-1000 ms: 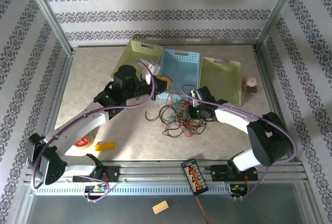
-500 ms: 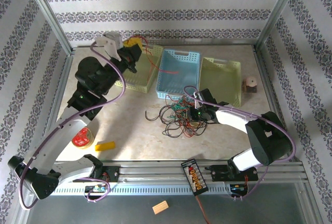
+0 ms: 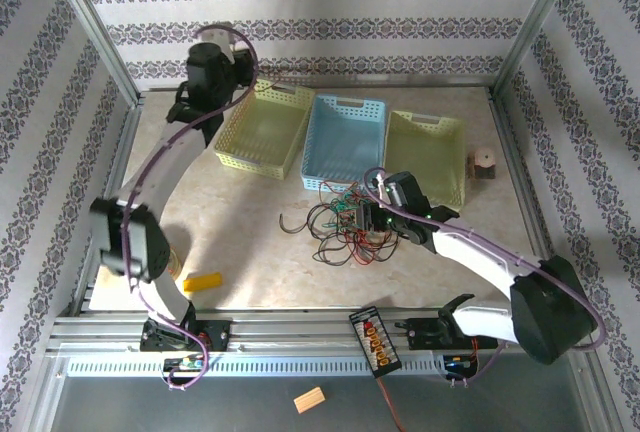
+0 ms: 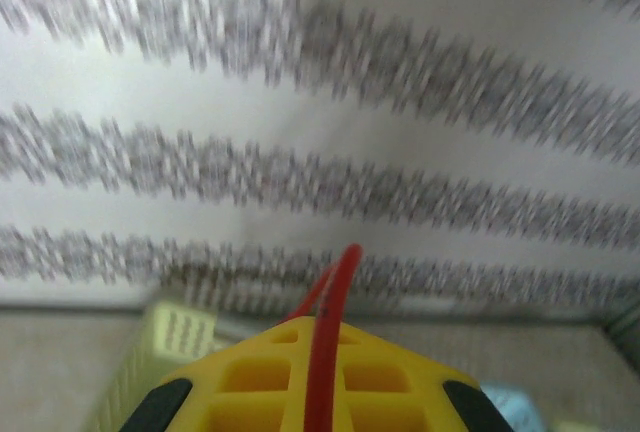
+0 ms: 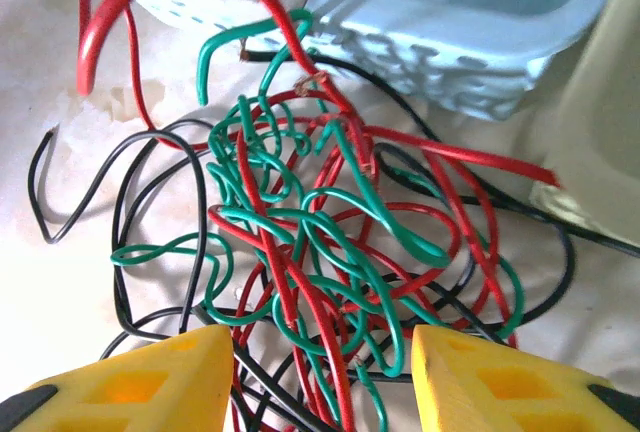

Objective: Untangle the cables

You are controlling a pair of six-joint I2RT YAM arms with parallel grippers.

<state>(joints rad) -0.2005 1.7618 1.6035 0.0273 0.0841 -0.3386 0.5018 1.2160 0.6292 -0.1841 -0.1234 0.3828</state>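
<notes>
Right wrist: cables [image 5: 320,242] between and beyond right gripper [image 5: 320,352]

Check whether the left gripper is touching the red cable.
Touching. The left wrist view shows the red cable pinched between the left gripper's closed yellow fingers.

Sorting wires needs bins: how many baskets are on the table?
3, side by side: yellow-green basket on the left, blue basket in the middle, pale green basket on the right.
</notes>
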